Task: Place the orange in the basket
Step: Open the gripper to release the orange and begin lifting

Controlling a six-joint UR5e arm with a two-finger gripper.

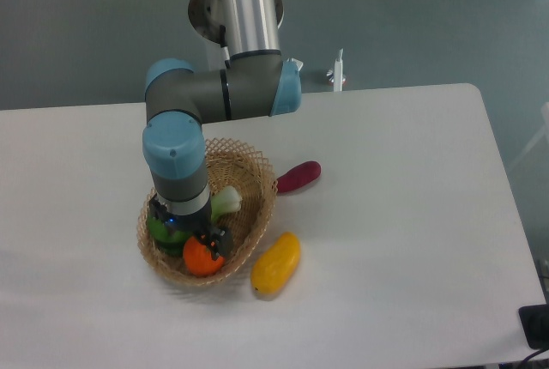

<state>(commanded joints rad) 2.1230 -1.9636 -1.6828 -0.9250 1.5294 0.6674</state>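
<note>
The orange lies inside the woven wicker basket, at its front edge, beside a green vegetable and a pale green-white one. My gripper hangs straight down into the basket, just above and behind the orange. Its dark fingers stand apart and wider than the fruit, so the gripper is open and the orange rests on the basket floor. The wrist hides the middle of the basket.
A yellow mango-like fruit lies on the white table just right of the basket's front. A dark red elongated vegetable lies against the basket's right rim. The arm's base stands behind the table's far edge.
</note>
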